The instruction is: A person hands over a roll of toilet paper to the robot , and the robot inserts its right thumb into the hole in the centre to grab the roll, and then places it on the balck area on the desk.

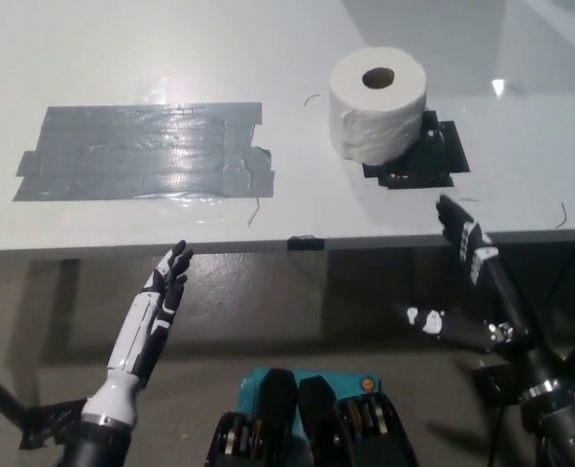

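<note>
Below the white table's (297, 219) near edge, the white left hand (161, 297) and black right hand (472, 268) hover released, fingers spread. Farther back, the white toilet paper roll (377, 105) stands upright, hole up, on the black patch (433, 161).

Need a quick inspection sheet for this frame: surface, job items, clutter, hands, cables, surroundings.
Surface: white desk, glare at the right.
Job's things: toilet paper roll upright, hole up, partly on the black area, overhanging its left edge.
Clutter: grey tape patch at desk left; small dark marks on the top; black tab on the front edge.
Hands: left hand open, below the desk edge, resting; right hand open, fingers apart, at the desk's front edge, holding nothing.
Cables: dark cable by the floor, lower right.
Surroundings: grey floor; no person seen.
</note>
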You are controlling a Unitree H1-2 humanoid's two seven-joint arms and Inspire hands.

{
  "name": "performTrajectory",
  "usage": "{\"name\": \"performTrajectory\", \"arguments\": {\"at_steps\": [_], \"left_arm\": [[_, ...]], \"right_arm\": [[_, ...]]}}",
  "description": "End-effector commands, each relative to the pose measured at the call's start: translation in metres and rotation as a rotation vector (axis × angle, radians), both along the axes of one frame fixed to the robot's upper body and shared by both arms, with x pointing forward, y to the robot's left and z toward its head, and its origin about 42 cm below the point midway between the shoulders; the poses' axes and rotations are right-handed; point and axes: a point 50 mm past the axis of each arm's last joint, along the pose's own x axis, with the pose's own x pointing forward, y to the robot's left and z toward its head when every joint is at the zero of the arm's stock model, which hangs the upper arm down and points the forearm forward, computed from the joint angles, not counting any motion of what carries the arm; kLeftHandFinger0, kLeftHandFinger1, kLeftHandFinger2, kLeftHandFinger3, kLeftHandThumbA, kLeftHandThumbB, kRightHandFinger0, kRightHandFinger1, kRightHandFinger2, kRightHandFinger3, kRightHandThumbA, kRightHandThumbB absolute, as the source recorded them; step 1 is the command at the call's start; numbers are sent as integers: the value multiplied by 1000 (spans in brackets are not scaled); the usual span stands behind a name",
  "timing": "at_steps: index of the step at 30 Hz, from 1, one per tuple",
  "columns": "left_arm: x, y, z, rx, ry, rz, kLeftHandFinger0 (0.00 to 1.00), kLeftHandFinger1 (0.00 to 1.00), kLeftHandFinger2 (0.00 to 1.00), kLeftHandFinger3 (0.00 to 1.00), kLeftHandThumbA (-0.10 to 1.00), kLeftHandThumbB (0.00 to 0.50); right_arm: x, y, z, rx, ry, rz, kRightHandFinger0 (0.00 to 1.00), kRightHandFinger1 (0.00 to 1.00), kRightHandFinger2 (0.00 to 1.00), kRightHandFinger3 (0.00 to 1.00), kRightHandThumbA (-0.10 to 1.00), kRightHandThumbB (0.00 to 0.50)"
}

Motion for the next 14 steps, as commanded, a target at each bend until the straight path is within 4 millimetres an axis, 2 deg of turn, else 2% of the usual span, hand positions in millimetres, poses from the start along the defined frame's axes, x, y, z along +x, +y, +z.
{"name": "performTrajectory", "arguments": {"at_steps": [1,5,14], "left_arm": [[-5,-2,3,-4,-37,5,1000,1000,1000,1000,1000,141],[-11,-2,-2,-10,-31,6,1000,1000,1000,1000,1000,150],[-17,-7,-8,-4,-12,10,1000,1000,1000,1000,1000,144]], "right_arm": [[-1,-8,-17,96,-86,-81,1000,1000,1000,1000,1000,214],[-7,-12,-32,76,-51,-75,1000,1000,1000,1000,1000,220],[-18,-21,-37,66,-40,-70,1000,1000,1000,1000,1000,223]]}}
